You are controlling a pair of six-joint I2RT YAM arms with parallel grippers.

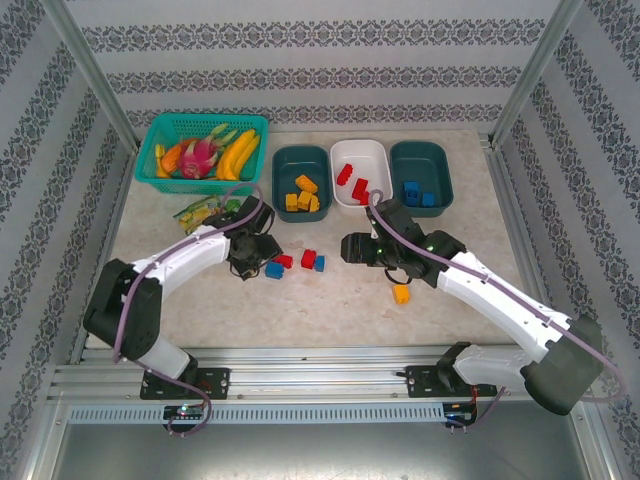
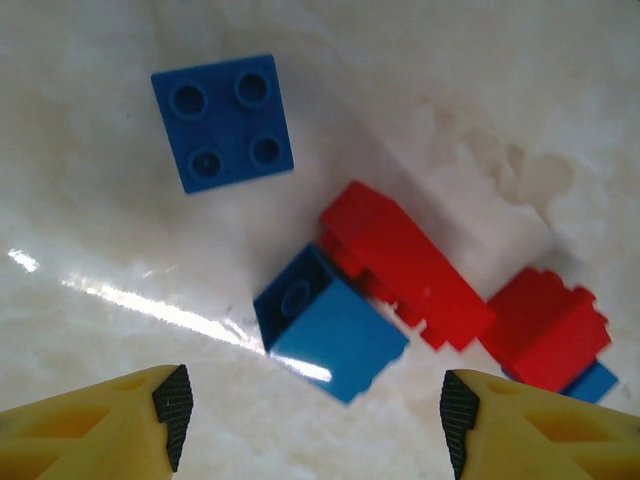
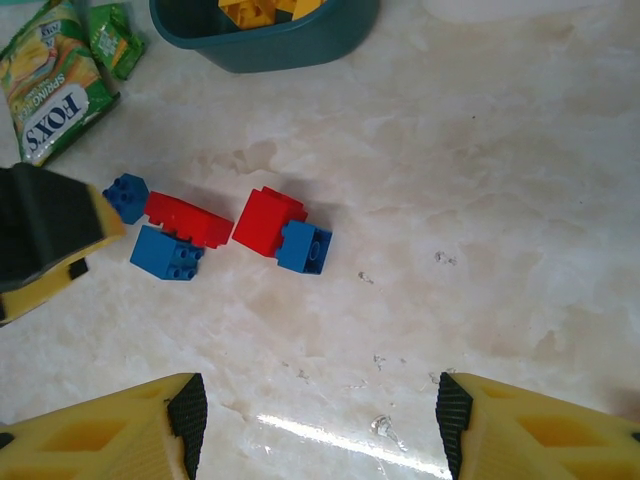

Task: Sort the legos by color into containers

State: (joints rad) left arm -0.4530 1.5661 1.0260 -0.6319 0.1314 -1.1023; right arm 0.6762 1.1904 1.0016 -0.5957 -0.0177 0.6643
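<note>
Legos (image 2: pixel 335 345) | red, blue, loose on table (image 2: pixel 500 80) | left jaws apart

A chunky red plastic brick (image 2: pixel 405 275) and a square blue studded brick (image 2: pixel 222 120) are lying on the cream marble-veined tabletop (image 3: pixel 480 250). The shallow plastic left tub (image 1: pixel 300 162) and right tub (image 1: pixel 420 160) are showing dark teal, the middle tub (image 1: pixel 372 158) white. A green snack packet (image 3: pixel 45 85) is carrying seemingly yellow artwork.

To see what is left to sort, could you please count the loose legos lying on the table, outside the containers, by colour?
Blue legos: 3
Red legos: 2
Yellow-orange legos: 1
Total: 6
</note>
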